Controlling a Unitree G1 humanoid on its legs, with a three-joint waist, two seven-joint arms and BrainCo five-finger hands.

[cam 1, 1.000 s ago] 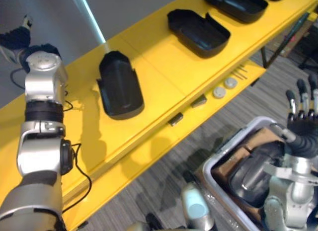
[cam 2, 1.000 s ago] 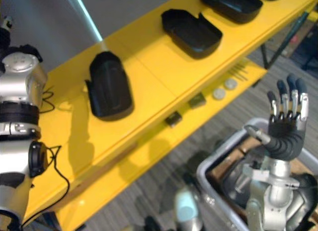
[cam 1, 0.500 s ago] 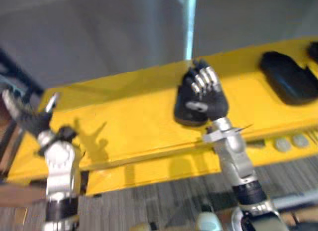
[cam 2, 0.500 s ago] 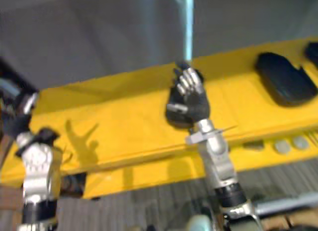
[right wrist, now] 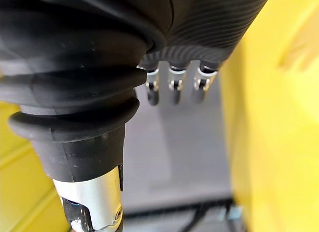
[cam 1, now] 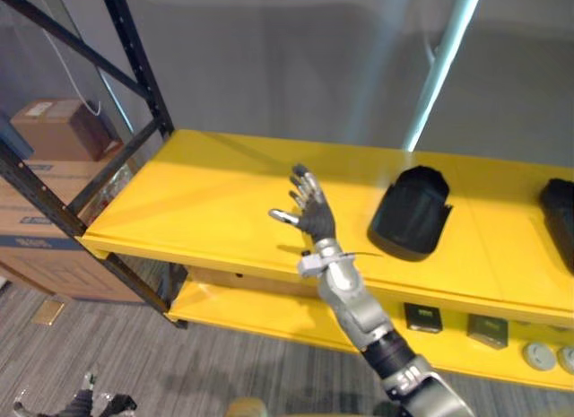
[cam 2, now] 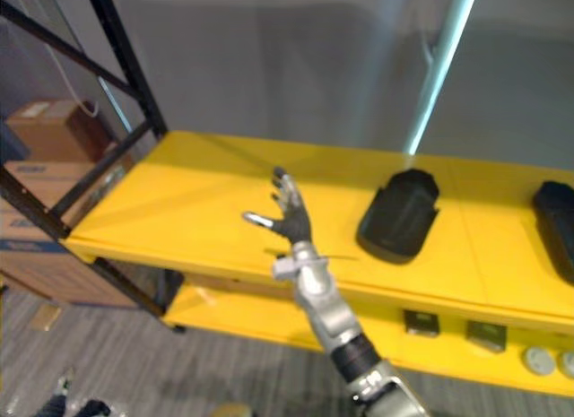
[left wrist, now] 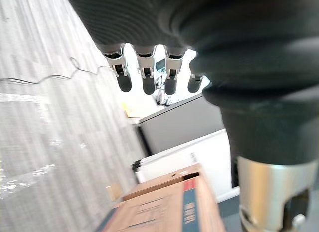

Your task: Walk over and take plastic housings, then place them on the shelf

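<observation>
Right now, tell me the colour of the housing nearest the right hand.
Black. The housing shows best in the left eye view.

1. Left hand (left wrist: 209,47): dark ribbed cover, holding nothing.
2. Fingers (left wrist: 148,75): silver with dark tips, in a row, extended and loose, touching nothing.
3. Thumb (left wrist: 271,192): silver, set apart from the row.
4. Floor (left wrist: 45,142): grey striped carpet.
5. Cardboard box (left wrist: 159,207): brown, blue band on one face.
6. Dark grey panel (left wrist: 179,124): beyond the fingertips, above the box.
</observation>
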